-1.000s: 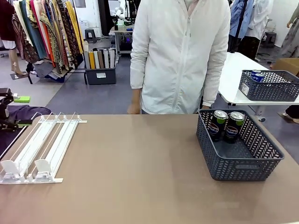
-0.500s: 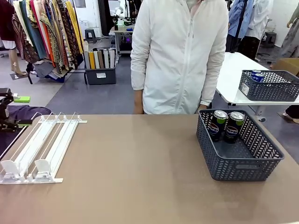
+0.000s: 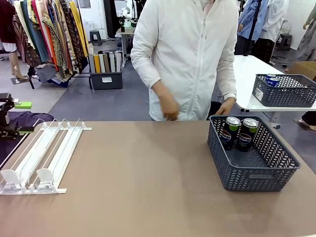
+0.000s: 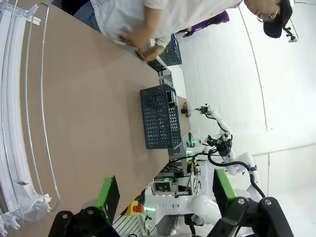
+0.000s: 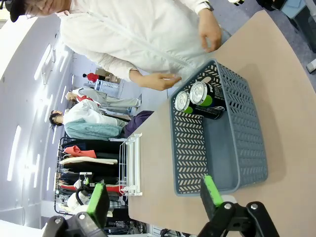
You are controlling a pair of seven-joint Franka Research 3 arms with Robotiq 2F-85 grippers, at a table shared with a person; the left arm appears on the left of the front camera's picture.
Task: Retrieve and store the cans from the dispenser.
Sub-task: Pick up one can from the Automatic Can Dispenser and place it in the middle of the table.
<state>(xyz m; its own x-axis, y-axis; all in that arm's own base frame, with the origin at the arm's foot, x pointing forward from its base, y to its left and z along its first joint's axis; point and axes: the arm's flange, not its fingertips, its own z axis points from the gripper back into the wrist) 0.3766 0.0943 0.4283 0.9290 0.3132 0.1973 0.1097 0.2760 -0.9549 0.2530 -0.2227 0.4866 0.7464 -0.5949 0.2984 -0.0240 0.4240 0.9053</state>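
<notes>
The left tool (image 4: 163, 197) hangs above the table (image 4: 89, 113) with its two green-padded fingers (image 4: 107, 195) spread wide apart and nothing between them. Just beside it in the left wrist view lies the dispenser (image 4: 22, 123), its white rails and clear wire guides running along the table's edge, with no cans in the lanes that show. Farther along the table from this tool stands the dark grey basket (image 4: 159, 117).

The right tool (image 5: 154, 200) is likewise wide open and holds nothing; the basket (image 5: 197, 148) sits beyond its right-hand fingertip, on the table below and ahead of it. Two cans (image 5: 197, 98) stand upright and touching in the basket's far corner, silver tops up, black bodies with green marks.

In the front view the dispenser (image 3: 42, 155) lies at the robot's left side of the table (image 3: 143, 182), its white end stops nearest the camera. The basket (image 3: 252, 155) sits at the robot's right side, well apart from the dispenser, with the two cans (image 3: 239, 132) side by side against its far wall.

A person in a white jacket (image 3: 190, 54) stands at the far side of the table. One hand (image 3: 168, 106) is raised in front of the body, blurred; the other hand (image 3: 226, 106) hangs just behind the basket's far rim. Whether it touches the rim, I cannot tell.
</notes>
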